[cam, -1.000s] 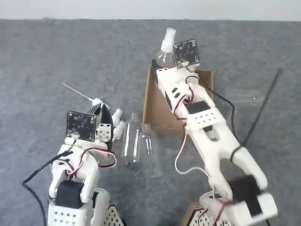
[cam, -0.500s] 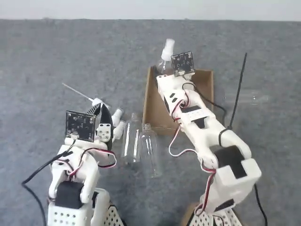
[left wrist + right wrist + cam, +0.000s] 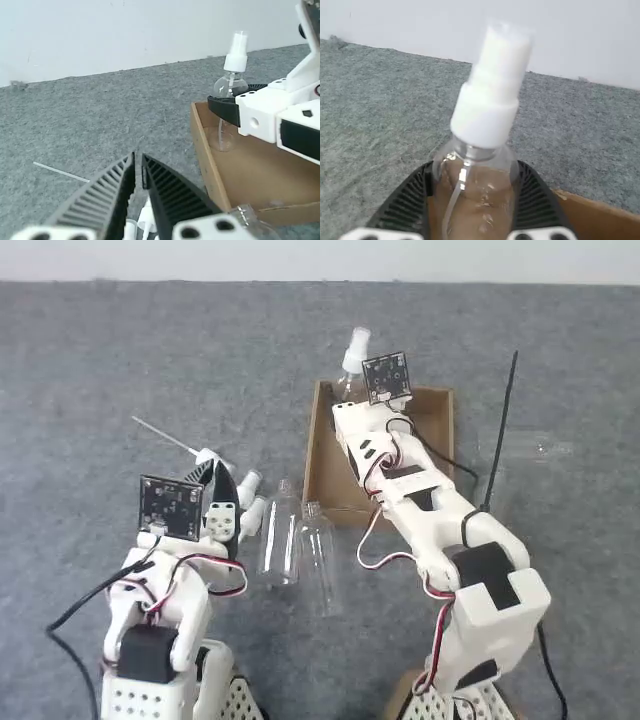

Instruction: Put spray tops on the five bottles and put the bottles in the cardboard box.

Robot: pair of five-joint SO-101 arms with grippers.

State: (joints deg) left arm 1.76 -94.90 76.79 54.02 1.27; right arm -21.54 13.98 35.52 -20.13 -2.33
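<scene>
High view, upper centre: clear plastic bottle with white spray top upright at top edge of brown cardboard box, grasped by right pincer. Likely light, slick, crushable; grip body gently. Left pincer clenched.

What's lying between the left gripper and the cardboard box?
High view: two loose spray tops, then two clear uncapped bottles lying side by side on the carpet.

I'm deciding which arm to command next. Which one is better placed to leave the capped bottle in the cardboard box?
Right. The right gripper holds the capped bottle upright at the far corner of the cardboard box. The left gripper sits by loose spray tops, apart from the box.
</scene>
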